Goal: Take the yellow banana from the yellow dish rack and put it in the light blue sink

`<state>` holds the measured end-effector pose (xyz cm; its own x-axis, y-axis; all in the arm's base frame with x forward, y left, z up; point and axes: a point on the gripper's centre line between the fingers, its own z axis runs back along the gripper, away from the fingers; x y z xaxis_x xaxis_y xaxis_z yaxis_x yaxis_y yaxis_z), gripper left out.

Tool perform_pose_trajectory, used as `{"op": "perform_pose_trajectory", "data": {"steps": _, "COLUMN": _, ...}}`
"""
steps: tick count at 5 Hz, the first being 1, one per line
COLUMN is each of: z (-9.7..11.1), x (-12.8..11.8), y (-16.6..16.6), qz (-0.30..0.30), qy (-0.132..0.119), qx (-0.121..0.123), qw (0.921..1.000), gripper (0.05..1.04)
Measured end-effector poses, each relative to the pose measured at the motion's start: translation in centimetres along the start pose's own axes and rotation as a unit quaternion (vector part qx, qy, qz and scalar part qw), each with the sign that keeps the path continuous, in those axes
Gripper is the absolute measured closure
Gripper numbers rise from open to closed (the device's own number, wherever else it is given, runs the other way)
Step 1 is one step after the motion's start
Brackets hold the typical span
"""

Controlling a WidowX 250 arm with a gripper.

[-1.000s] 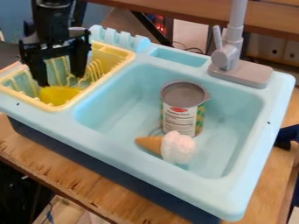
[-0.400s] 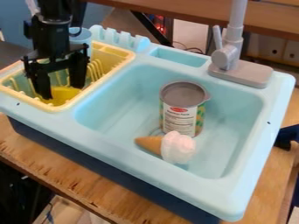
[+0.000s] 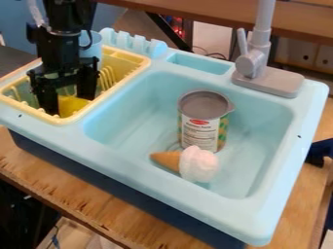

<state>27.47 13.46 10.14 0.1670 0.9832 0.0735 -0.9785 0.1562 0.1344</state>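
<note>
The black gripper (image 3: pixel 68 104) hangs down into the yellow dish rack (image 3: pixel 141 62) at the left of the sink unit. Its two fingers stand apart, one on each side of a yellow object (image 3: pixel 71 104) low in the rack; whether they touch it I cannot tell. In the blue basin (image 3: pixel 130 116) a can (image 3: pixel 203 121) with a grey lid stands upright. Against the can's lower front lies a toy ice cream cone (image 3: pixel 189 163), its white top to the right and its tan tip to the left.
A grey faucet (image 3: pixel 255 65) rises from the sink's back edge. Behind the gripper, a light blue cup (image 3: pixel 93 44) stands at the rack's back. The sink unit rests on a wooden table (image 3: pixel 78 192).
Over the frames the gripper has moved slightly lower and its fingers now reach deeper into the rack around the yellow object. The can and cone have not moved.
</note>
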Motion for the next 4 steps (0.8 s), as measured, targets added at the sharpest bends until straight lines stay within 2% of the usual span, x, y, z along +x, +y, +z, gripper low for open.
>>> {"op": "perform_pose_trajectory", "data": {"steps": 1, "z": 0.0, "x": 0.1, "y": -0.2, "qz": 0.009, "qy": -0.003, "qx": -0.005, "qw": 0.9999, "gripper": 0.377}}
{"op": "perform_pose_trajectory", "data": {"steps": 2, "z": 0.1, "x": -0.1, "y": 0.0, "qz": 0.009, "qy": -0.005, "qx": 0.004, "qw": 0.9999, "gripper": 0.470}}
{"op": "perform_pose_trajectory", "data": {"steps": 3, "z": 1.4, "x": -0.2, "y": 0.1, "qz": 0.008, "qy": -0.013, "qx": 0.004, "qw": 0.9999, "gripper": 0.470}}
{"op": "perform_pose_trajectory", "data": {"steps": 4, "z": 3.0, "x": -0.6, "y": 0.3, "qz": 0.002, "qy": -0.007, "qx": -0.016, "qw": 0.9998, "gripper": 0.481}}
